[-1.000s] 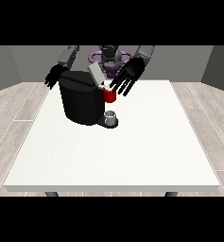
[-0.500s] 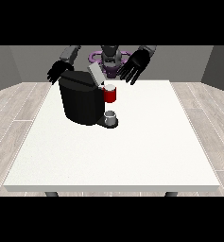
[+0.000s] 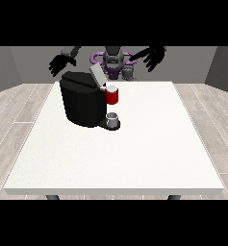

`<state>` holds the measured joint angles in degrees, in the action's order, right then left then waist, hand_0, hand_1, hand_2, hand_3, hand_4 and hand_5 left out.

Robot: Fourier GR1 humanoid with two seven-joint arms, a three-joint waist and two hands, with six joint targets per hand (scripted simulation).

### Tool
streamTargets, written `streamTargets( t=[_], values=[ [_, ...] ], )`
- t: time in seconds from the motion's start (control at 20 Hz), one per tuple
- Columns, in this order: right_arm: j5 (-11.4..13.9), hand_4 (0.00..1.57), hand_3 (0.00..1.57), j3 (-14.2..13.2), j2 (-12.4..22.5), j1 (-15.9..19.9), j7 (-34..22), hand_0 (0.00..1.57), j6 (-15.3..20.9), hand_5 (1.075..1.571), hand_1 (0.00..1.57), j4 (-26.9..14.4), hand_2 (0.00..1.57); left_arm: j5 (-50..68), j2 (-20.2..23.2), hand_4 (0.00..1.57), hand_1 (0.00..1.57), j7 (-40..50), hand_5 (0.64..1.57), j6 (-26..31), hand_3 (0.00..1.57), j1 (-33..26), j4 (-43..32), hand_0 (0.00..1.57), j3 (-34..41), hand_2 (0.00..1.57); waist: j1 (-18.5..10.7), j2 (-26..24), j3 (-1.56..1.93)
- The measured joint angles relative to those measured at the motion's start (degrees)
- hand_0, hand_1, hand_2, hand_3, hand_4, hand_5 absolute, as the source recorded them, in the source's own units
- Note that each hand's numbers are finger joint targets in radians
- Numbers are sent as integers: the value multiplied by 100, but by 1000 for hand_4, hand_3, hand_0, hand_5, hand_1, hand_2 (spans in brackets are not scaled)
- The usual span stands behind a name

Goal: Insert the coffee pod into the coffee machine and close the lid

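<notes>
2 hands are held high with fingers spread, nothing gripped: one at the view's left (image 3: 61, 62), one at the view's right (image 3: 151, 56). The coffee machine (image 3: 84, 98) lid (image 3: 97, 76) is raised; it is best pressed flat from above. The pod's white top is plainly seen.

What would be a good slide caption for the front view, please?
Both robot hands, one at the view's left and one at its right, raised open above the coffee machine, its lid up.

The robot has a dark grey waist with purple rings at the hips. Its two hands are black, one at the view's left (image 3: 59, 63) and one at the view's right (image 3: 153, 57).
</notes>
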<state>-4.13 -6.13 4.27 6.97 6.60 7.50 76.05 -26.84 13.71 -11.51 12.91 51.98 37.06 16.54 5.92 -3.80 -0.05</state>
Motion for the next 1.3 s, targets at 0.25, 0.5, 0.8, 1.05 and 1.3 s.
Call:
streamTargets(
  t=[0.25, 0.5, 0.8, 1.05, 1.3],
  values=[
    [-38, 257, 0, 114, 222, -173, -264, 0, -325, 1571, 0, 249, 0, 439, -454, 142, 0, -167, 1571, 10, 0, -747, 44, 0, 233, 0, -318, -659, 2],
    [-35, 0, 0, 246, 386, 63, -641, 0, -496, 1571, 0, 658, 0, 813, -704, 0, 0, -273, 1571, 66, 0, -1307, 119, 0, 428, 0, -553, -954, 2],
    [-92, 0, 0, 214, 567, 486, -874, 0, -676, 1571, 0, 742, 0, 1198, -925, 57, 0, -293, 1571, 319, 0, -1714, 487, 0, 439, 0, -1012, -918, 3],
    [54, 215, 0, 321, 638, 637, -853, 0, -808, 1571, 0, 640, 0, 1491, -1144, 0, 0, -195, 1571, 495, 0, -2089, 926, 0, 348, 0, -1293, -834, 6],
    [186, 0, 0, 414, 588, 854, -787, 0, -880, 1571, 0, 510, 0, 1729, -1242, 112, 0, -104, 1571, 467, 0, -2532, 1587, 0, 121, 0, -1377, -638, 6]
  ],
)
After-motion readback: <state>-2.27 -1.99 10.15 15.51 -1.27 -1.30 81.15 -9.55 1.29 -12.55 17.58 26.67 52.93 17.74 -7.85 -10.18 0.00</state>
